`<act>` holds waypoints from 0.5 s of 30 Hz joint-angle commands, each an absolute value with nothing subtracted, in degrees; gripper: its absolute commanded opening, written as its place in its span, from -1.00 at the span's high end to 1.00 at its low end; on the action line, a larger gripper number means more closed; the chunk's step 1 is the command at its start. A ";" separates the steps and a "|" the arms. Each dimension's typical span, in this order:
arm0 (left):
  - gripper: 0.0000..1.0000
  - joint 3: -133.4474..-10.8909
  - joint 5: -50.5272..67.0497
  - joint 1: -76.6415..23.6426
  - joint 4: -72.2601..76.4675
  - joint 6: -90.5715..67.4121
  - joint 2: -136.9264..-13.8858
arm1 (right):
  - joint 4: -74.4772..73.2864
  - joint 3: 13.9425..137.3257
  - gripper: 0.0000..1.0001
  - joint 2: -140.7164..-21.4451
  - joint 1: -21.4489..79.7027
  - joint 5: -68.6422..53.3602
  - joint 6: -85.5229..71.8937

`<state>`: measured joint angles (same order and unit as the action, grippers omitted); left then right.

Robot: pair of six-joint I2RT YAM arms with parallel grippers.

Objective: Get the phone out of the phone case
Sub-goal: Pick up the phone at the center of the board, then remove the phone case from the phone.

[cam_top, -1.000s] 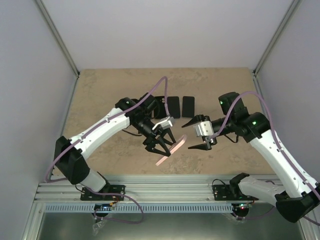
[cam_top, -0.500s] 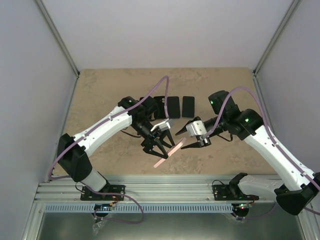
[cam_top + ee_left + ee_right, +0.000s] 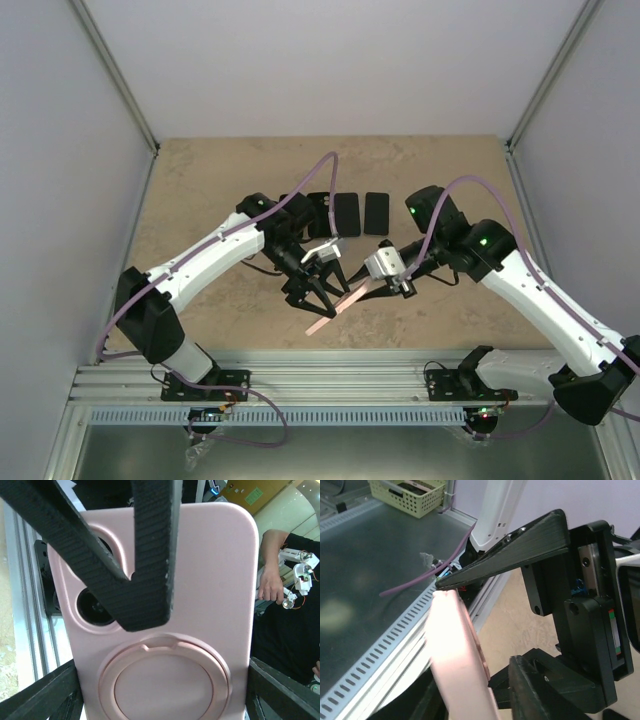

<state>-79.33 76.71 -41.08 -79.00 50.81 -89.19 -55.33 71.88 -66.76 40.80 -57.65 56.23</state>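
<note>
The left gripper (image 3: pixel 318 293) was clamped across the pink case (image 3: pixel 333 308), holding it tilted in the air above the near middle of the table (image 3: pixel 200 190), just ahead of the rail (image 3: pixel 330 385). In the left wrist view one ribbed black finger (image 3: pixel 150 555) lay over the case's back, which carried a moulded ring (image 3: pixel 165 685) and a camera cut-out with a dark lens (image 3: pixel 92 610) showing through it. The right gripper (image 3: pixel 362 289) sat at the case's upper end, its fingers partly open. The only print on the rig was a small striped sticker (image 3: pixel 615 632) on the left gripper's body, too small to read; a yellow-green sign (image 3: pixel 248 493) in the background was also illegible. The table was beige with a stone pattern, and plain pale walls (image 3: pixel 300 70) enclosed it on three sides. Dark slabs (image 3: pixel 376 211) lay flat farther back. Beyond the rail were a grey metal floor, a purple cable (image 3: pixel 420 580) and a yellow-green basket (image 3: pixel 417 495).
</note>
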 commanded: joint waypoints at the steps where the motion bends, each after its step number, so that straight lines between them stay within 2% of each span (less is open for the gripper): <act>1: 0.13 -80.43 81.30 -40.78 -78.60 52.95 -88.60 | -55.50 70.86 0.49 -66.61 41.70 -59.68 54.22; 3: 0.09 -80.27 81.36 -40.78 -78.35 52.82 -88.39 | -55.00 70.55 0.68 -66.41 41.67 -59.34 53.77; 6: -0.16 -79.92 80.97 -40.78 -76.68 51.19 -87.80 | -54.21 70.29 0.96 -66.06 41.62 -58.67 52.53; 10: -0.57 -79.52 78.06 -40.23 -71.66 44.91 -86.05 | -52.79 70.44 0.99 -65.20 40.44 -58.92 49.04; 12: -0.90 -78.83 76.24 -38.84 -66.47 38.94 -84.34 | -51.26 70.49 0.99 -64.76 39.02 -59.83 46.52; 13: -0.97 -77.99 75.29 -37.86 -62.34 34.52 -82.98 | -50.21 70.44 0.99 -64.51 38.17 -60.18 44.87; 15: -0.99 -75.60 71.67 -36.52 -52.48 22.47 -79.45 | -48.04 70.13 0.99 -63.99 36.20 -61.05 41.25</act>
<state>-78.46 77.28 -39.16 -72.05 40.21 -85.52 -53.34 70.76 -64.77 39.42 -58.65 52.10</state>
